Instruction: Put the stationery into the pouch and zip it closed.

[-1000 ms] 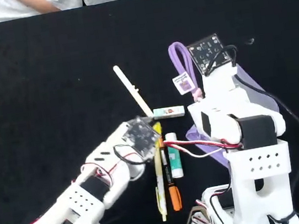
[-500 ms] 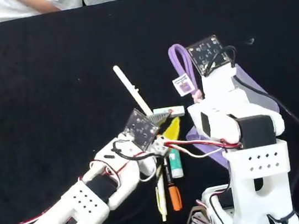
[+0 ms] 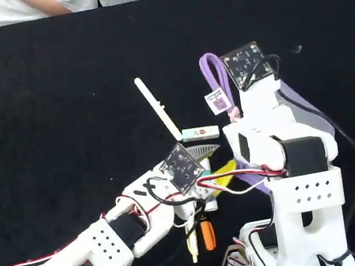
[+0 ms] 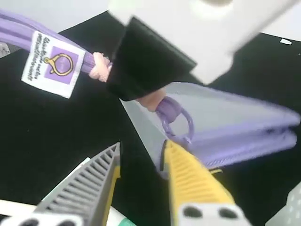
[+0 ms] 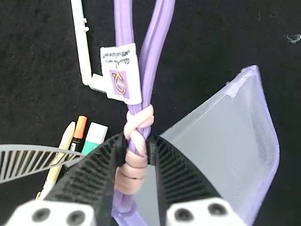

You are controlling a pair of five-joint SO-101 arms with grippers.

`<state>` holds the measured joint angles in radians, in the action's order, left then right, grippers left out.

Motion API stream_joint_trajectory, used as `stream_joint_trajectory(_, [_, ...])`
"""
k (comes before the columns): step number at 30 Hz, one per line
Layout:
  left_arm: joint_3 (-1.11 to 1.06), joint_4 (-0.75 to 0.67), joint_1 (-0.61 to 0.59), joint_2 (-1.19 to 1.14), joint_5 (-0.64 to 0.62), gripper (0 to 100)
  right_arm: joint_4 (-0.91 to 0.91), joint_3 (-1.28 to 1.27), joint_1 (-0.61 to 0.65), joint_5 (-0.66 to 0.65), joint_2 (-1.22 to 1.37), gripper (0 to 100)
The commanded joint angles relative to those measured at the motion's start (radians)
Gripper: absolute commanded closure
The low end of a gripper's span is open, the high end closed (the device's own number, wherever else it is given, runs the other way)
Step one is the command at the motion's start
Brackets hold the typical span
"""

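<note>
Black counter. Purple mesh pouch lies by right arm. Right tool clamped tight on pouch's strap knot. Left tool wide open, empty, near zipper ring. Pens outside pouch, on counter.

Bright, even light falls across the matte black table, where shadows sink into the cloth and barely show, while the white shell of the right arm is nearly washed out close to the left wrist camera, and the pouch carries a soft sheen on its clear side.
</note>
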<state>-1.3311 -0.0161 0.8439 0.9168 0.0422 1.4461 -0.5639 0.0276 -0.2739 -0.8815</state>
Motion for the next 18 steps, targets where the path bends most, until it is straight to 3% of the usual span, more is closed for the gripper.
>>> stream_joint_trajectory(1, [0.021,0.048,0.012,0.018,0.014,83,-0.006,0.008,0.002,-0.008,-0.03,98.8])
stream_joint_trajectory(7, [0.065,0.186,0.015,0.023,0.015,83,-0.006,0.007,0.002,-0.008,-0.03,98.8])
stream_joint_trajectory(14, [0.074,0.176,0.01,0.023,0.015,83,-0.006,0.005,0.002,-0.008,-0.03,98.8])
stream_joint_trajectory(18, [0.064,0.095,0.008,0.02,0.015,83,-0.006,0.005,0.002,-0.008,-0.03,98.8])
